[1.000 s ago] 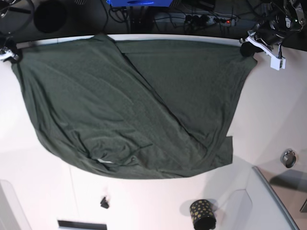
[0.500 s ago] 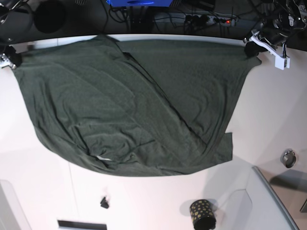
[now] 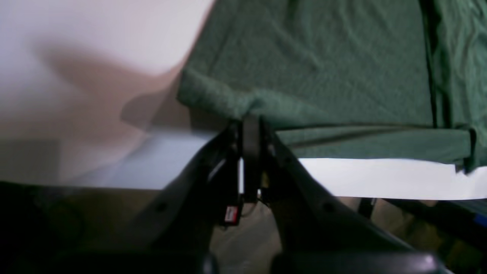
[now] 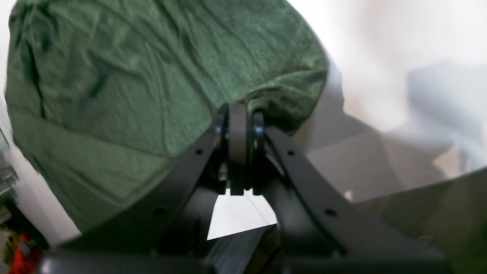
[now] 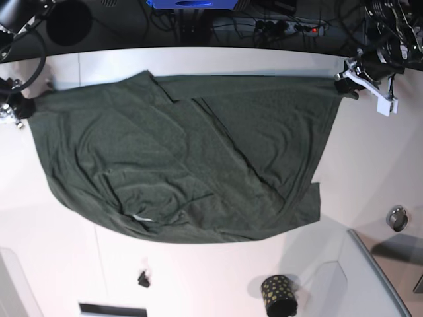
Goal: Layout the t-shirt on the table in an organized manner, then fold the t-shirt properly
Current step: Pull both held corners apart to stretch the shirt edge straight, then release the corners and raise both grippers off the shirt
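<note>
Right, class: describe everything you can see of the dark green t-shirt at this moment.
The t-shirt is a plain dark green garment of thin, soft-looking jersey with no print. It lies spread wide but wrinkled on the white table, with one layer folded diagonally over another across the middle and a small pale label at its near edge. Its two far corners are pinched: the left gripper is shut on one, the right gripper on the other, and the fabric bunches at each grip. Nothing else touches it.

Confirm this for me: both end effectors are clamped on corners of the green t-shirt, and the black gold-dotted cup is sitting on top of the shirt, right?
Not quite. The cup stands on the bare table, clear of the t-shirt, as the base view shows. The left end effector and right end effector do clamp the shirt's corners.
</note>
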